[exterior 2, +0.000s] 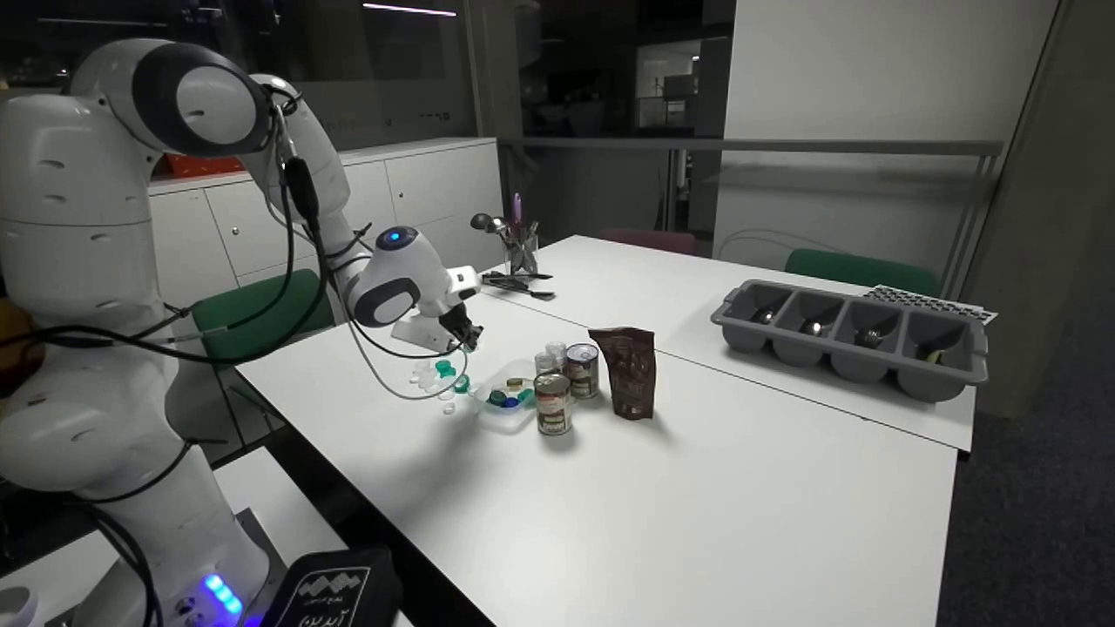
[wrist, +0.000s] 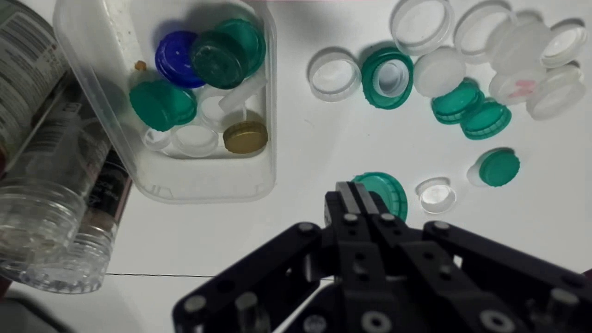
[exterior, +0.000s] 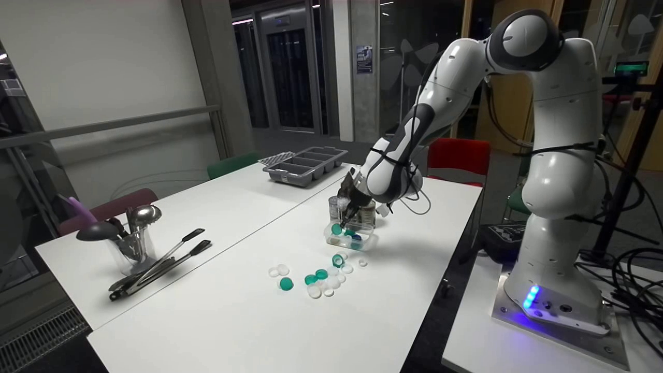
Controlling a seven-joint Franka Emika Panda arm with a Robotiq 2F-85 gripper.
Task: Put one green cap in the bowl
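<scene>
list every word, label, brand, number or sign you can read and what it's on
No text reads for certain.
Front can, exterior view: label too small.
Brown pouch, exterior view: marks too faint.
Black case, exterior view: white lettering, unclear.
Poster, exterior view: too small.
Green-lit display, exterior view: too small.
Barcoded container, wrist view: fine print blurred.
Clear jar, wrist view: label too blurred.
Dark-labelled jar, wrist view: letters too blurred.

White tabletop (exterior 2: 740, 514), seamed. Red chair (exterior: 458, 157) beyond edge. White cabinets (exterior 2: 444, 185) below dark glass partition (exterior 2: 392, 91). Poster (exterior: 364, 59) on concrete column (exterior: 365, 106). Glazed door (exterior: 289, 77), dark. Metal rail (exterior 2: 854, 148) crossing white wall panel (exterior 2: 880, 70). Light strip (exterior 2: 409, 10) glowing.
</scene>
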